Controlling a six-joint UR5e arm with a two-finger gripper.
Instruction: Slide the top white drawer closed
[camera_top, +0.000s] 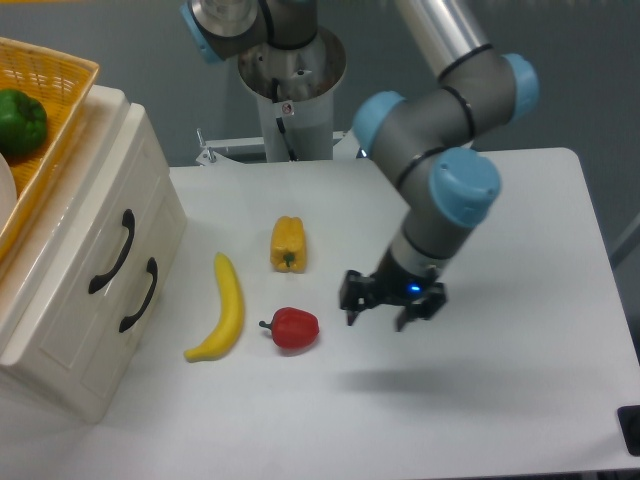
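One arm: a UR5e with grey links and light-blue joint caps reaches down from the top of the view to the middle of the white table (520, 300).
Gripper: the black two-finger gripper (391, 308) hangs well above the tabletop, right of the red pepper and apart from it; its fingers stand spread, with nothing between them.
Red bell pepper: (294, 328) lies on the table near the front, stem pointing left, just beside the lower end of the banana.
Banana: (225, 309) lies lengthwise, curving from near the yellow pepper down toward the cabinet's front corner; it touches neither pepper.
Yellow bell pepper: (288, 243) lies behind the red one, stem end toward the camera.
Cabinet: the glossy cream-white cabinet (60, 370) stands at the left edge of the table, its front facing right toward the fruit.
Top white drawer: (112, 232) the upper of the two fronts, with a black curved handle; it sits flush with the cabinet face, level with the lower front.
Lower drawer: (125, 318) sits directly beneath, with a matching black handle, also flush.
Wicker basket: the yellow basket (52, 75) rests on the cabinet top at the far left, partly cut off by the frame.
Green bell pepper: (20, 120) lies inside the basket.
Arm base: the arm's grey pedestal (292, 85) rises behind the far edge of the table.
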